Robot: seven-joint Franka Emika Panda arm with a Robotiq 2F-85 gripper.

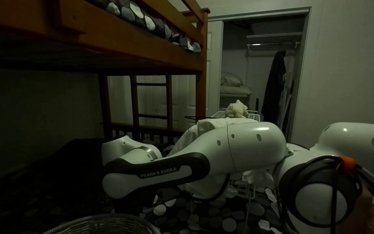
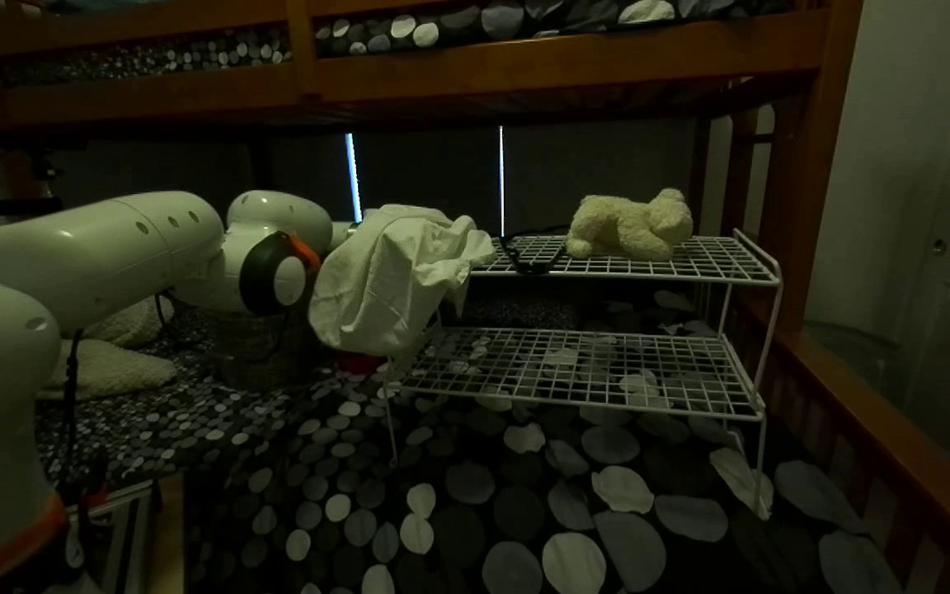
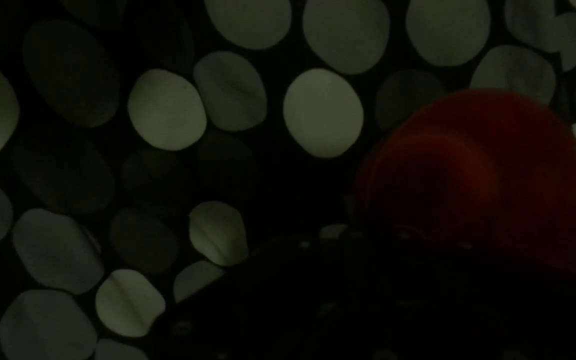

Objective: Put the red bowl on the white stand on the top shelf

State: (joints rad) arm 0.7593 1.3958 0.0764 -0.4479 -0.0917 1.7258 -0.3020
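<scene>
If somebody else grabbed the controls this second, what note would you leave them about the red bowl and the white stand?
Gripper: close by the red bowl in the wrist view; too dark to tell whether it is open, shut or holding.
Bowl: off the white stand, low near its end; a white cloth partly hides it in an exterior view.
Top shelf: bears a stuffed toy.
Done: gripper is at the bowl; nothing more can be confirmed.
Left: probably check the grip, lift clear of the cloth, set the bowl on the top shelf.

In an exterior view, the bowl (image 2: 359, 362) is left of the stand (image 2: 590, 369), whose top shelf (image 2: 722, 261) bears a toy (image 2: 627, 227).
</scene>
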